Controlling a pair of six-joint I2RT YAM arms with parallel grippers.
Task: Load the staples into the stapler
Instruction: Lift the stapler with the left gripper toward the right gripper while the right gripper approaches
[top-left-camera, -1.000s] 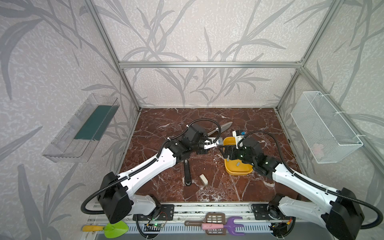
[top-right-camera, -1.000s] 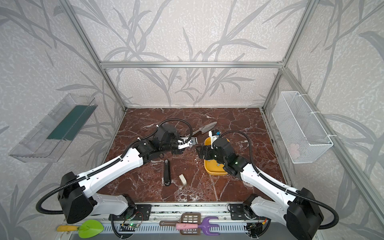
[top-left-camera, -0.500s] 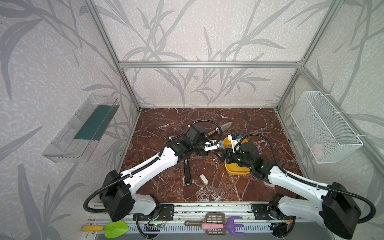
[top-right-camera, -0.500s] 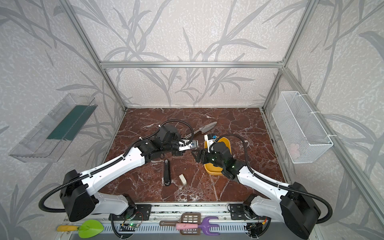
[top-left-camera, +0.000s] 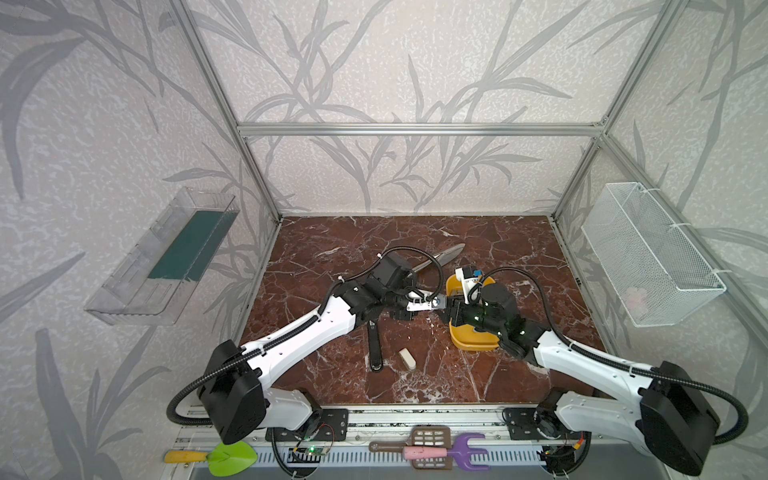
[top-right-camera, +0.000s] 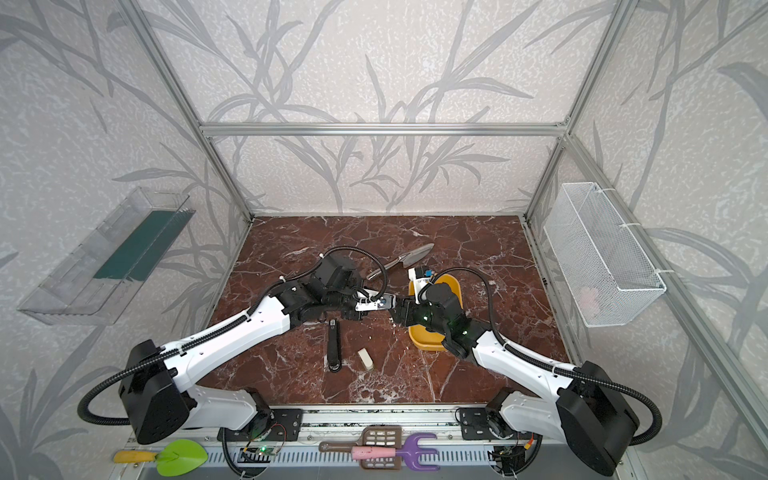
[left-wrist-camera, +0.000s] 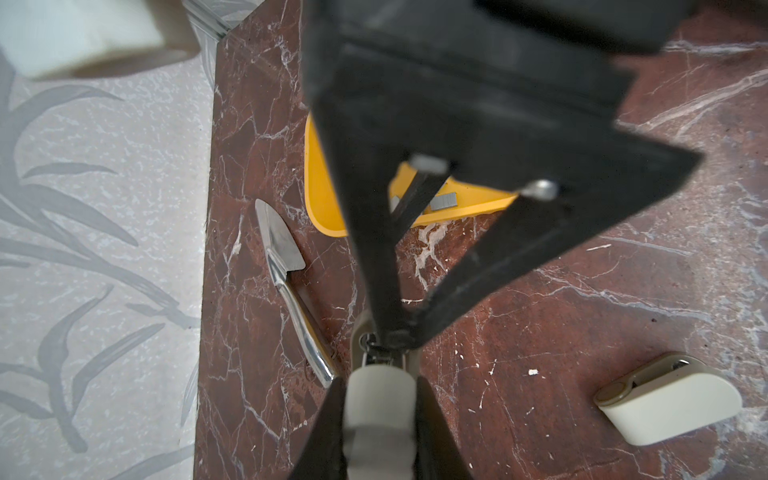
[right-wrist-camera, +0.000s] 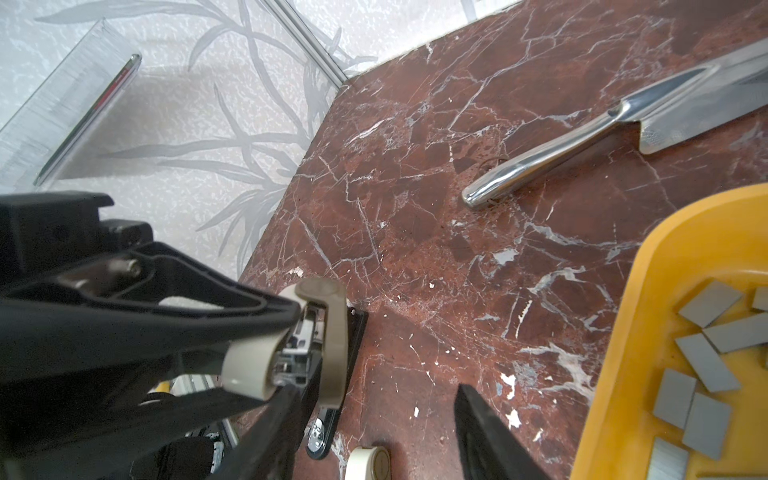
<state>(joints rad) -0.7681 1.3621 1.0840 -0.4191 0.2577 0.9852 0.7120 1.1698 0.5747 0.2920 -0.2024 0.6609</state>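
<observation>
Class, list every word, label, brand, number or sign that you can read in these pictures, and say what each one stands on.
No text can be read in any view.
The stapler, the staples, the yellow tray and the steel trowel show no print, label or number.

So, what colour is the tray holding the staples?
Yellow tray, clearest in the right wrist view.
</observation>
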